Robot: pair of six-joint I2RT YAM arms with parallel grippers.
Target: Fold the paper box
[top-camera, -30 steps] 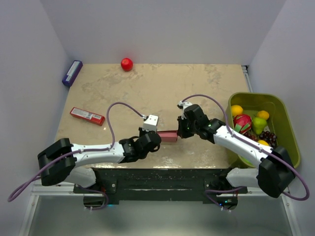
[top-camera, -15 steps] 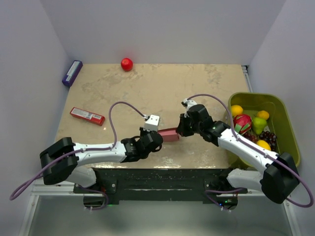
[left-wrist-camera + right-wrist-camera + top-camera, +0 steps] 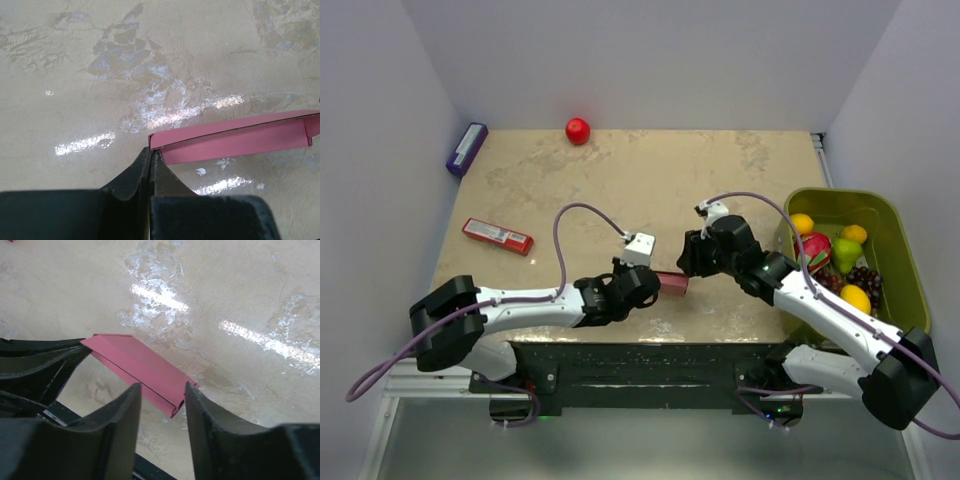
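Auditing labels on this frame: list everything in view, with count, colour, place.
paper box: 1, pink, near table edge, between grippers
packet: 1, red, left side
ball: 1, red, far edge
carton: 1, purple, far left corner
bin: 1, green, right side
fruit: several, mixed colours, in bin
table: 1, beige
left gripper: 1, black, shut on paper box corner
right gripper: 1, black, open around its other end
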